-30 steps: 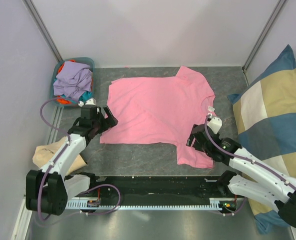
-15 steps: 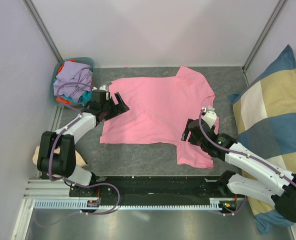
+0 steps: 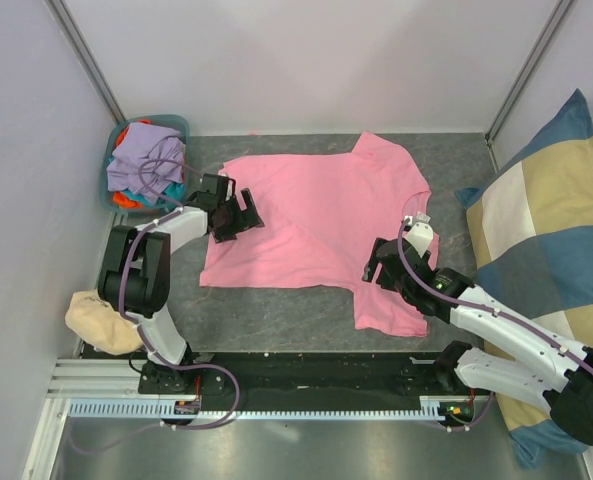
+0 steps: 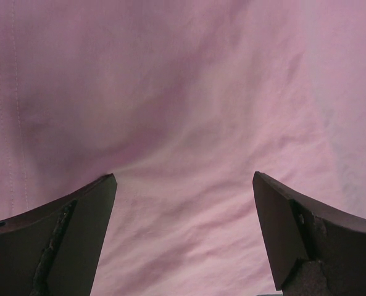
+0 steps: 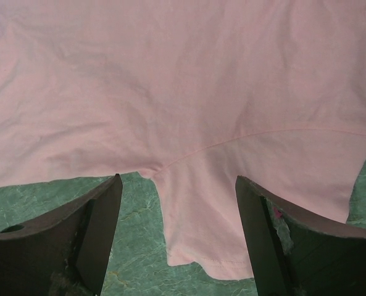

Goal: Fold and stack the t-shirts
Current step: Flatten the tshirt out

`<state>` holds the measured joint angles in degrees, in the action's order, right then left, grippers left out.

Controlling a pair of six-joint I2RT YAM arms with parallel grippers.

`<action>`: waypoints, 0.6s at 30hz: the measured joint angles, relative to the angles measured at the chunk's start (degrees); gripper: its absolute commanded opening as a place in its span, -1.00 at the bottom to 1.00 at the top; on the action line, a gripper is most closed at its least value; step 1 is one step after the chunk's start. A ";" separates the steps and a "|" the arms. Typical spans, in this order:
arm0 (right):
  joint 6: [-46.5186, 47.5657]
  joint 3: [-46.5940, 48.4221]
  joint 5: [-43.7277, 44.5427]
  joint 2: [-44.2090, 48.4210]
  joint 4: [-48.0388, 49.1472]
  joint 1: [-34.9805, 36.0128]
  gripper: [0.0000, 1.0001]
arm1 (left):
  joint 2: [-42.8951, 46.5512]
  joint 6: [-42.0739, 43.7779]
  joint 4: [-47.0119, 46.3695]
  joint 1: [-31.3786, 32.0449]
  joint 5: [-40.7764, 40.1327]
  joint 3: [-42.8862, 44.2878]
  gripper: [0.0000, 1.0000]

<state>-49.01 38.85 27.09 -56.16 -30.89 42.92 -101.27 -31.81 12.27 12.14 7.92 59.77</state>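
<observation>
A bright pink t-shirt (image 3: 316,215) lies spread flat on the grey table, its white neck label (image 3: 421,217) at the right. My left gripper (image 3: 244,215) is open over the shirt's left hem area; the left wrist view shows only pink cloth (image 4: 183,111) between the spread fingers. My right gripper (image 3: 378,268) is open and empty above the shirt's near sleeve (image 5: 232,216), at its armpit seam. More shirts, lavender (image 3: 141,155), teal and orange, are piled in a teal basket (image 3: 173,125) at the back left.
A large blue-and-cream checked cushion (image 3: 546,230) leans at the right. A beige cloth bundle (image 3: 101,320) lies at the near left by the left arm's base. Grey walls close in the back and sides.
My left gripper has moved away from me and rightward, from the shirt's left edge onto the pink cloth. My right gripper shifted slightly left and forward over the near sleeve, then held still.
</observation>
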 measured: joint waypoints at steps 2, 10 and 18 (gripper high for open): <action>0.00 -0.04 -0.02 0.00 0.09 0.00 0.66 | -0.92 0.20 0.59 0.00 -0.59 1.31 1.00; 0.00 -0.04 0.28 0.02 0.07 0.00 0.66 | -2.16 0.83 2.62 -0.28 -3.93 3.41 1.00; -0.20 -0.04 1.31 0.76 -1.11 0.00 0.65 | 3.98 1.46 4.72 -1.31 -5.66 1.88 1.00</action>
<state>-49.21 38.81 28.40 -55.40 -32.01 42.92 -97.30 -30.35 16.99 10.83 2.26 61.65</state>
